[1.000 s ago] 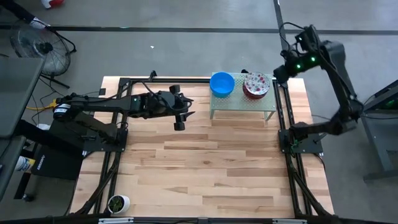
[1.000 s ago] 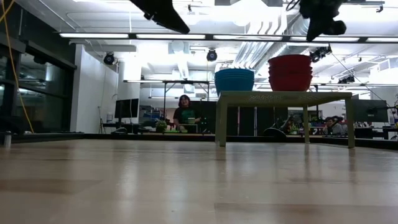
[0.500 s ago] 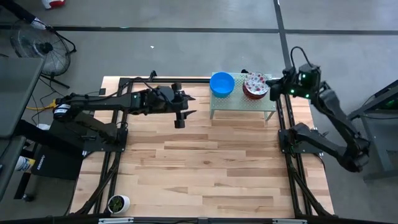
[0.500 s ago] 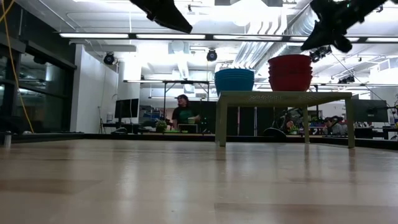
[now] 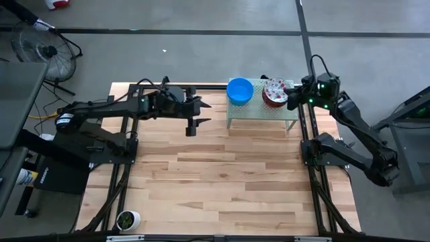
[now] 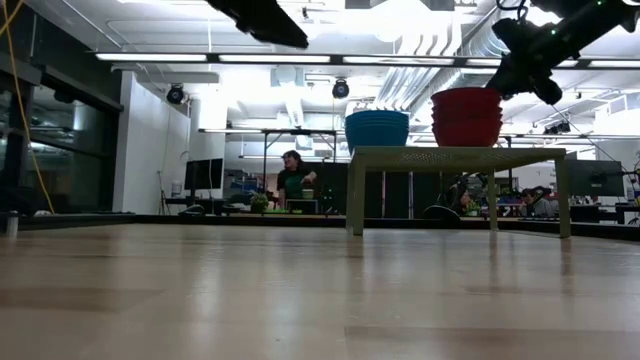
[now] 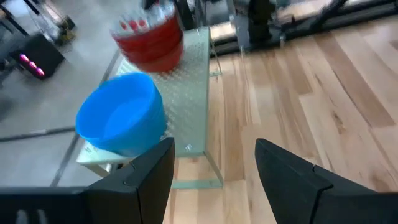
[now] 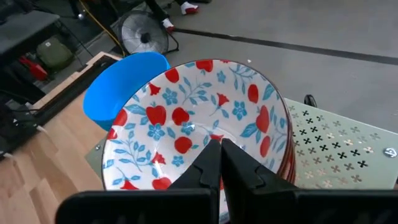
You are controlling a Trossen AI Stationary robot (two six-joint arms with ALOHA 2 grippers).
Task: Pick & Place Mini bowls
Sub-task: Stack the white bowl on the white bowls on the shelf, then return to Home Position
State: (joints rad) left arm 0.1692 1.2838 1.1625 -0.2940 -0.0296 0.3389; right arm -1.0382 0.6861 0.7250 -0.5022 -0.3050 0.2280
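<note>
The left gripper (image 5: 192, 124), fingers apart and empty, is held over the table (image 5: 222, 175) near its far edge, left of the green stand (image 5: 262, 113), where the blue bowl stack (image 5: 240, 91) and floral bowl stack (image 5: 276, 91) are seen side by side. The right gripper (image 5: 293, 98), fingers together, is poised at the floral stack's right rim. No bowl appears moved yet; stack heights are shown only in the low view, the floral pattern only from above.

Both arms are dark, almost black, built of slim links with round joints. The right arm (image 5: 349, 124) carries small green lights near its wrist. The left arm (image 5: 114, 111) has thin black cables and a white label at its 9 o'clock end.
</note>
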